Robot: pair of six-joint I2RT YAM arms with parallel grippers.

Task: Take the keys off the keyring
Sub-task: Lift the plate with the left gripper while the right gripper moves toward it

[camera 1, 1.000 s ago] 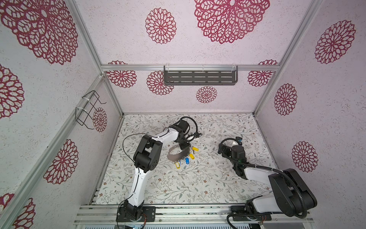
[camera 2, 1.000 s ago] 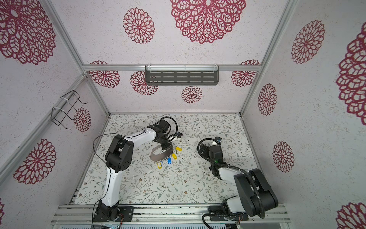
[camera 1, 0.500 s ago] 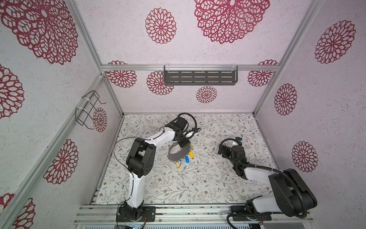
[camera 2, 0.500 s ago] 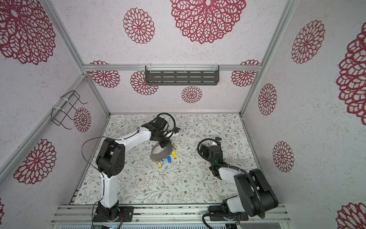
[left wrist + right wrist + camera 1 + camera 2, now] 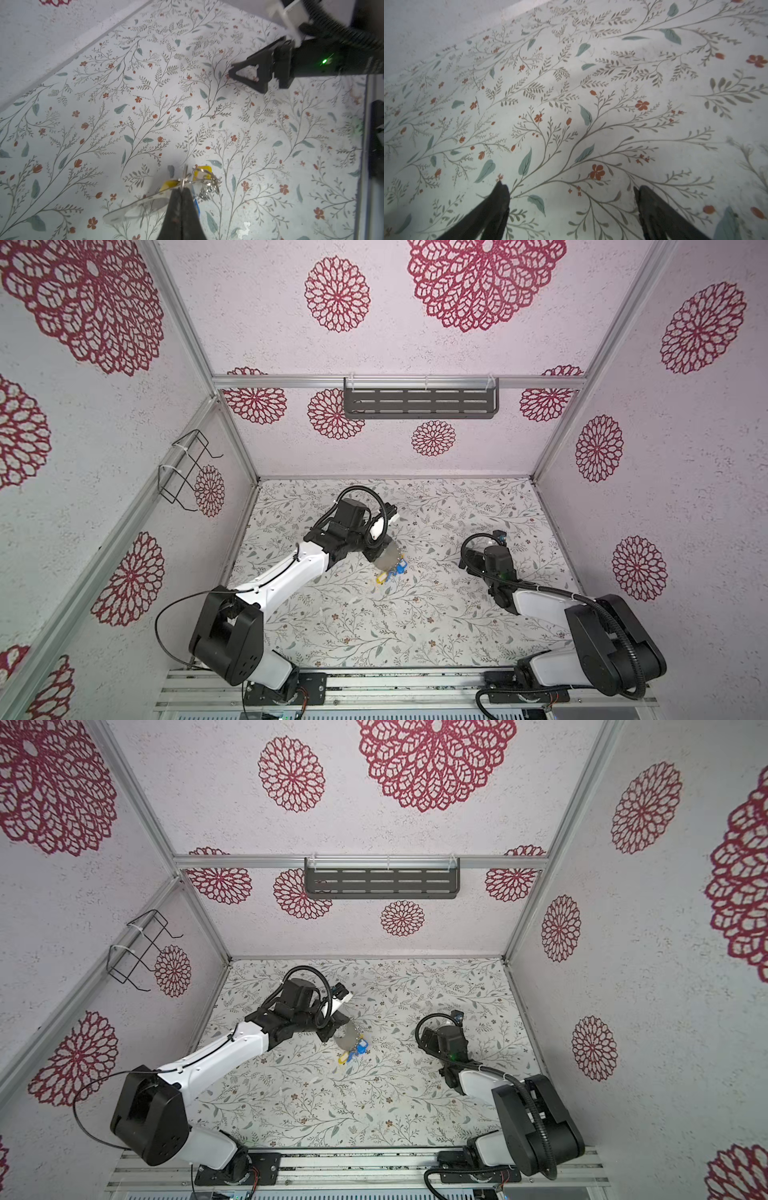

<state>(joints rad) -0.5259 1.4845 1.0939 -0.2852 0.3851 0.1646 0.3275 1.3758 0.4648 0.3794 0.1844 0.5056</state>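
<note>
Within left claw (image 5: 182, 188), pinched tight: keyring (image 5: 135, 209), seemingly raised so keys (image 5: 202, 172) dangle reachable; right claw (image 5: 568, 186) wide, empty, well apart.

No legible text, label, brand, number or sign is found in any view. Any marking on the keys (image 5: 202, 172) is too small to tell.

You have pale walls (image 5: 415, 344) with red rosettes. A dark slotted shelf (image 5: 419, 403) hangs at the back, and a wire rack (image 5: 185, 466) on the left wall. The worktop (image 5: 436, 614) bears a leafy floral print.
</note>
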